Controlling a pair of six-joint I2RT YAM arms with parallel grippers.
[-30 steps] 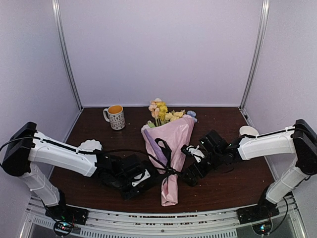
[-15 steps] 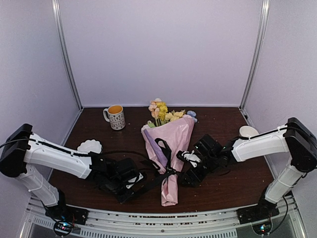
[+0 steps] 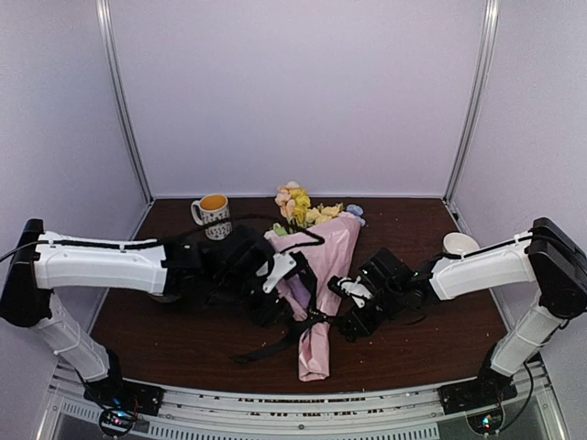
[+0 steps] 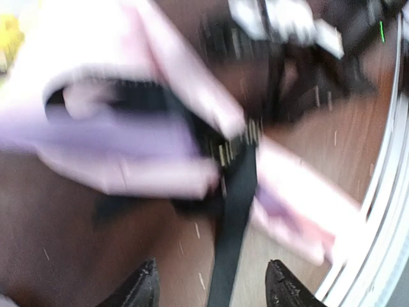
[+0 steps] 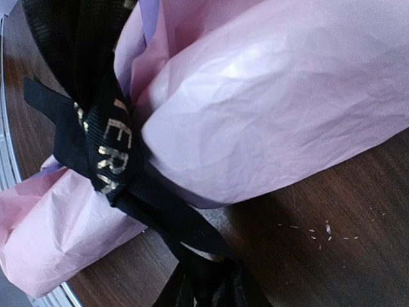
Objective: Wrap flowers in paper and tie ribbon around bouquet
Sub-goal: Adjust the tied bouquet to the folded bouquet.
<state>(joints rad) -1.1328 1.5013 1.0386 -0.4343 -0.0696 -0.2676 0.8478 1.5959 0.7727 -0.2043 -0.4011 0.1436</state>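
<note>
Enclosure: plain pale lilac back wall [image 3: 293,92]; two metal uprights [image 3: 124,101] at the rear corners; dark brown wooden table [image 3: 413,353]; aluminium rail [image 3: 303,410] along near edge; soft, even light.

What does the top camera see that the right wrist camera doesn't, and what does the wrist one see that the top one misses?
Only the top camera shows the flowers poking out of the bouquet, the mug to the left of it, and the left arm and right arm. Only the right wrist camera shows the gold letters on the ribbon, the crinkles in the paper and pale crumbs on the table. Both show the pink paper with the black ribbon tied round it, lying on the brown table.
</note>
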